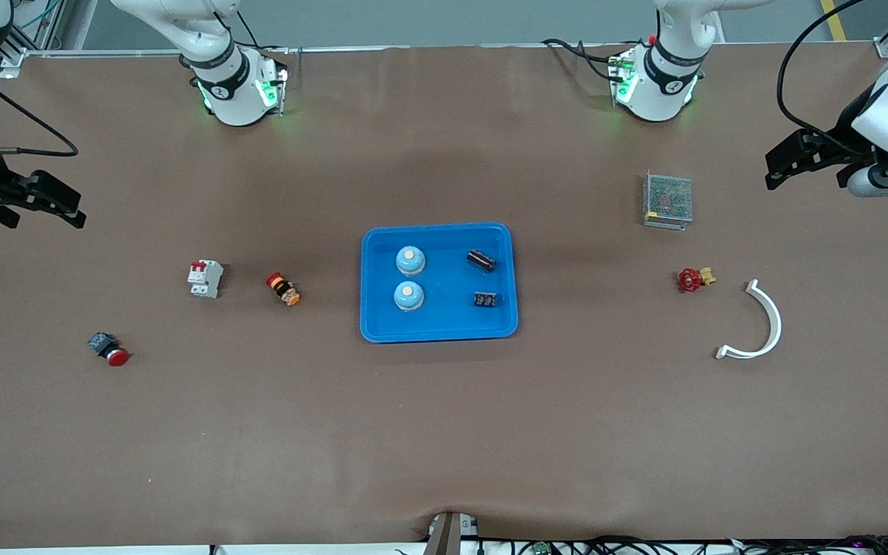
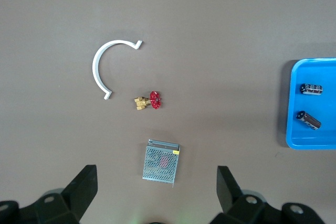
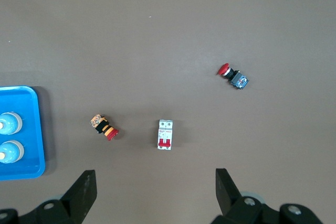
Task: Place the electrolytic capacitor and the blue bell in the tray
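Note:
The blue tray (image 1: pixel 444 320) lies in the middle of the table. In it stand two blue bells (image 1: pixel 410 260) (image 1: pixel 408 295) toward the right arm's end. Two dark electrolytic capacitors (image 1: pixel 481 260) (image 1: pixel 486 299) lie in it toward the left arm's end. The left wrist view shows the tray (image 2: pixel 310 135) with both capacitors (image 2: pixel 312 89) (image 2: pixel 308 119). The right wrist view shows the tray (image 3: pixel 31 129) with both bells (image 3: pixel 9 123) (image 3: pixel 8 151). My left gripper (image 1: pixel 779 171) (image 2: pixel 156 170) hangs open and holds nothing, high over the left arm's end of the table. My right gripper (image 1: pixel 47 208) (image 3: pixel 155 173) hangs open and holds nothing, over the right arm's end.
Toward the right arm's end lie a white circuit breaker (image 1: pixel 205 278), an orange-and-black switch (image 1: pixel 283 289) and a red push button (image 1: pixel 109 349). Toward the left arm's end are a perforated metal box (image 1: pixel 667 200), a red valve (image 1: pixel 694 278) and a white curved bracket (image 1: pixel 756 324).

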`<state>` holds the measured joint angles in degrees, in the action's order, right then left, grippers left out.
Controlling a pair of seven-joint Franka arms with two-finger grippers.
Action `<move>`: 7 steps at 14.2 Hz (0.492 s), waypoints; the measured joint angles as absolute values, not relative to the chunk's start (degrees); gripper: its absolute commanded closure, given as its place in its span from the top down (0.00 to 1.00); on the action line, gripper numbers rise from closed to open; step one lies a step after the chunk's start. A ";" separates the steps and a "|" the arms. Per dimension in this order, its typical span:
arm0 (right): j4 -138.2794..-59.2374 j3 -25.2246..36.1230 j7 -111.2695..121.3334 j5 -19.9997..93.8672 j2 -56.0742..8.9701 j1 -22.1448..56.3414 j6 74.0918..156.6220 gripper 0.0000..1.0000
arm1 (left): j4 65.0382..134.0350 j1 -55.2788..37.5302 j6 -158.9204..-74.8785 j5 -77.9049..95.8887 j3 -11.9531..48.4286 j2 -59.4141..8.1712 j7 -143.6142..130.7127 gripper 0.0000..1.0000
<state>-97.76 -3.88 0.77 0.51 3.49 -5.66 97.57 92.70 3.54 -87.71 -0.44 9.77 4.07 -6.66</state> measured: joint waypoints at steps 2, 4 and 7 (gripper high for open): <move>-97.93 -3.88 0.77 0.62 3.60 -5.65 97.78 1.00 | 92.07 3.53 -87.71 -0.44 9.77 3.84 -6.66 1.00; -98.08 -3.88 0.77 0.72 3.64 -5.62 97.94 1.00 | 91.51 3.51 -87.71 -0.44 9.77 3.64 -6.66 1.00; -98.15 -3.89 0.77 0.76 3.67 -5.55 98.07 1.00 | 91.27 3.48 -87.71 -0.44 9.77 3.59 -6.66 1.00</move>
